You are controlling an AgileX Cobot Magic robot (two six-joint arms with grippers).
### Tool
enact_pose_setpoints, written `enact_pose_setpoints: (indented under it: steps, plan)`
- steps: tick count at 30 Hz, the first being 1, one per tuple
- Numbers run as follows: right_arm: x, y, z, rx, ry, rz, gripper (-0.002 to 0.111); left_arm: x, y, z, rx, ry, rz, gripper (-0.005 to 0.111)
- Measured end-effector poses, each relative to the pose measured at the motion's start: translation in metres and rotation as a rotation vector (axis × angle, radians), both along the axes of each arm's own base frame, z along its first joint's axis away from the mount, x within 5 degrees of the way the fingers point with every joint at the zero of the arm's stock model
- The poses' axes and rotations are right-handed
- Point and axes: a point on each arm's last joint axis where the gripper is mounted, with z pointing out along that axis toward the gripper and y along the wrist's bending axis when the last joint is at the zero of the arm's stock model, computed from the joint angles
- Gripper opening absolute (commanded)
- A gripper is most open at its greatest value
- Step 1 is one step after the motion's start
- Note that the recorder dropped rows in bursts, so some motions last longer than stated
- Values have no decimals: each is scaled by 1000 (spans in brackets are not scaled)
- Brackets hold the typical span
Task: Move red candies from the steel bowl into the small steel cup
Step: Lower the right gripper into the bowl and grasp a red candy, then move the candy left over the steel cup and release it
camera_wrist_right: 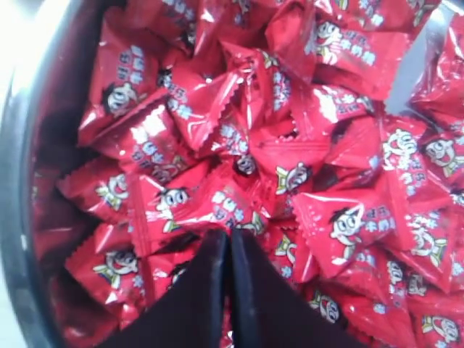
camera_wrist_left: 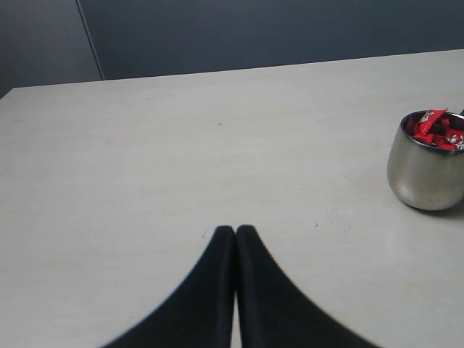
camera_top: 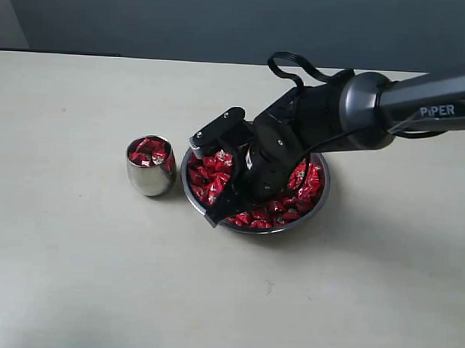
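Tabletop scene centred on a wide, shallow round steel bowl [camera_top: 267, 230] with a thin polished rim. It is heaped with small red candies [camera_top: 213, 177] in glossy, crinkled foil wrappers printed with a cartoon face and white lettering. Right gripper [camera_top: 214, 218], matt black, dips into the middle of the bowl. Its tapered fingers [camera_wrist_right: 254, 304] are pressed together, tips down at the candy heap, with no wrapper visibly caught between them. Small steel cup [camera_top: 150, 180], egg-shaped and mirror-sided, stands upright just beside the bowl, clear of its rim, and holds more red candies up to its mouth. Left gripper [camera_wrist_left: 235, 232], also black and closed tip to tip, hangs over the pale, matt table [camera_wrist_left: 181, 145], apart from the cup.
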Motion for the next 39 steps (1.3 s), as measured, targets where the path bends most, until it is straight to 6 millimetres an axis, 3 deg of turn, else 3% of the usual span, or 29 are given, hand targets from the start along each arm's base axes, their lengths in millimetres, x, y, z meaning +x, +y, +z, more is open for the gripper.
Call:
enact_pose_setpoints:
  steps: [5,14,19,24,33,39]
  plan:
    - [0,-1,13,23,-24,-17,0,0,0,0,0,0,0,0]
    - [-5,-6,73,161,-121,-30,0,0,0,0,0,0,0,0]
    - [-7,-7,82,182,-134,-32,0,0,0,0,0,0,0,0]
    - [-4,-2,68,180,-128,-28,0,0,0,0,0,0,0,0]
    - [4,7,9,104,-57,-23,0,0,0,0,0,0,0,0]
    - [4,8,0,86,-44,-22,0,0,0,0,0,0,0,0]
